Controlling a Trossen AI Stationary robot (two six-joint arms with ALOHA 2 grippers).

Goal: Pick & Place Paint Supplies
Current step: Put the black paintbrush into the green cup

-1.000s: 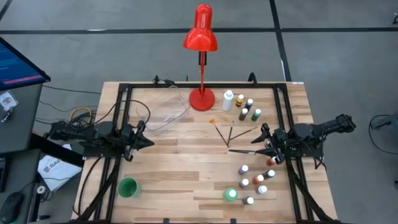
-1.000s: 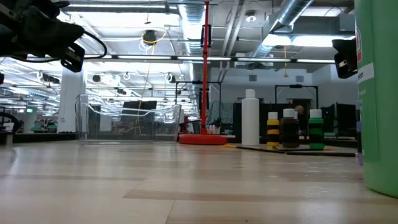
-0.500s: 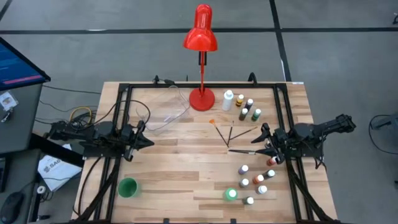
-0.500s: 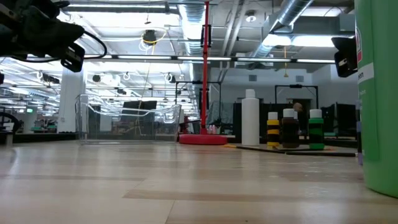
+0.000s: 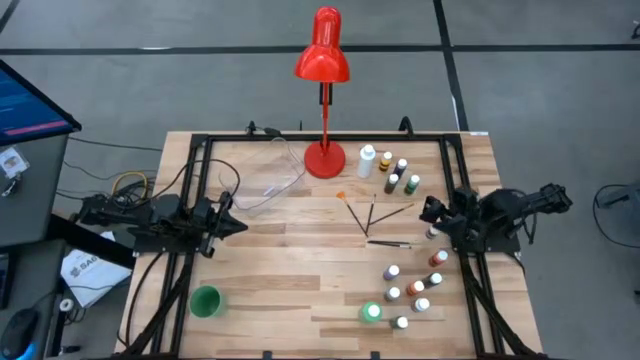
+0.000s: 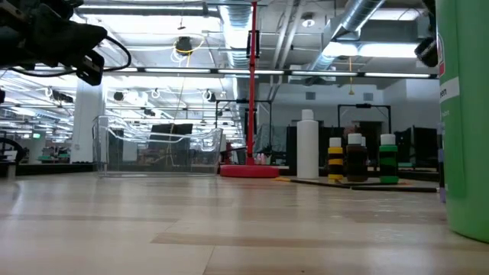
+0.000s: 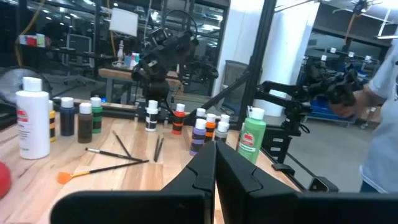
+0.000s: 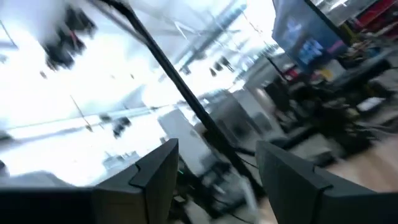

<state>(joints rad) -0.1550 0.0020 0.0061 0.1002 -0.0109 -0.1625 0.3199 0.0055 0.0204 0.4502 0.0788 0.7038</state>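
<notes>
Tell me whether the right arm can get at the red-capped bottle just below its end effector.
Probably yes. The right end effector stands open and empty high above the table, near the red-capped bottle. Neighbouring bottles sit farther down, so nothing seems to block a descent.

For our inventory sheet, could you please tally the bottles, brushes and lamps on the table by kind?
Bottles: 14 (5 beside the lamp, 9 in the near right cluster, as best the high view shows)
Brushes: 5
Lamp: 1
Total: 20
</notes>
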